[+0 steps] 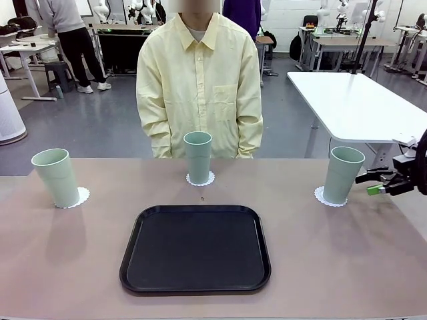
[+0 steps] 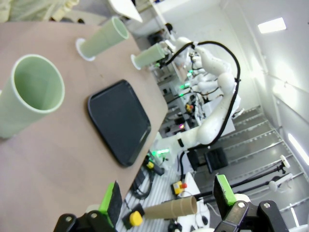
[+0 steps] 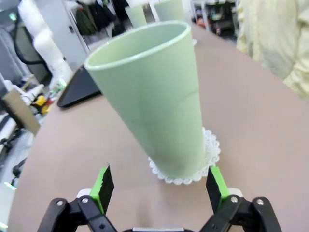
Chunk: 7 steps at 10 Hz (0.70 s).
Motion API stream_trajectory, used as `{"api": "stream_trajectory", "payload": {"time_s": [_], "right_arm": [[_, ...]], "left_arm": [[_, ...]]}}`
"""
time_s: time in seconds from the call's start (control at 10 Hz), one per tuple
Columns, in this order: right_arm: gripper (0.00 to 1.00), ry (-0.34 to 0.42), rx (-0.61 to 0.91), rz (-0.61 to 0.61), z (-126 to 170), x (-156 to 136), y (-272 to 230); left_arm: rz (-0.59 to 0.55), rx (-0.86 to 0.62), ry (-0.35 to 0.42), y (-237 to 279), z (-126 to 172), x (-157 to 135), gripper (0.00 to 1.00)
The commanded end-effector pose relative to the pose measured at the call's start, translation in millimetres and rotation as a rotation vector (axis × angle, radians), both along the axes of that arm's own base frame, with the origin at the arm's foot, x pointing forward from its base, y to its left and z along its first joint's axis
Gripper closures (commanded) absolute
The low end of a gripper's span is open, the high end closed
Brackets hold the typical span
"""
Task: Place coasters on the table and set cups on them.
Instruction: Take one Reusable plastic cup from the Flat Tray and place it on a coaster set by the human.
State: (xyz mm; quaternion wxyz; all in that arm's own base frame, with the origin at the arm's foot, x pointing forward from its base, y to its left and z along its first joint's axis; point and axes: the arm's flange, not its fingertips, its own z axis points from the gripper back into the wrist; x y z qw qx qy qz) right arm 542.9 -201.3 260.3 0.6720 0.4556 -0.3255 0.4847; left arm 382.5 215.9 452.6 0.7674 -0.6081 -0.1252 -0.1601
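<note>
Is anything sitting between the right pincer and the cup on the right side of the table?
Nothing visible. The right pincer is open, facing the cup on its coaster, with bare table between them.

Three cups [image 1: 197,155], three coasters [image 1: 200,179], one tray [image 1: 195,249], one person [image 1: 199,87] at the table.

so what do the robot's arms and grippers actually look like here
Each arm is glossy white with rounded segments; the right arm carries a black cable looping along it. The grippers are black, each with two fingers tipped in bright green pads: left gripper, right gripper. The right gripper's green tip also shows from the front.
</note>
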Motion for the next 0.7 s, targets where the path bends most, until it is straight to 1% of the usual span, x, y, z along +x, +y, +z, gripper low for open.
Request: {"api": "stream_trajectory", "payload": {"time_s": [0.0,0.1,0.2,0.3,0.4,0.5,0.6], "right_arm": [[0.0,0.124,-0.189,0.055,63,-40,39],[0.0,0.152,-0.303,0.108,107,-70,73],[0.0,0.183,-0.4,0.099,145,-93,100],[0.0,0.307,-0.506,0.062,181,-111,121],[0.0,0.405,-0.616,0.006,206,-121,140],[0.0,0.485,-0.709,-0.033,229,-131,161],[0.0,0.551,-0.804,-0.039,248,-139,179]], "left_arm": [[0.003,-0.01,-0.008,1,3,0,0.0],[0.003,-0.01,-0.008,1,3,0,0.0],[0.003,-0.01,-0.008,1,3,0,0.0],[0.003,-0.01,-0.008,1,3,0,0.0],[0.003,-0.01,-0.008,1,3,0,0.0],[0.003,-0.01,-0.008,1,3,0,0.0],[0.003,-0.01,-0.008,1,3,0,0.0]]}}
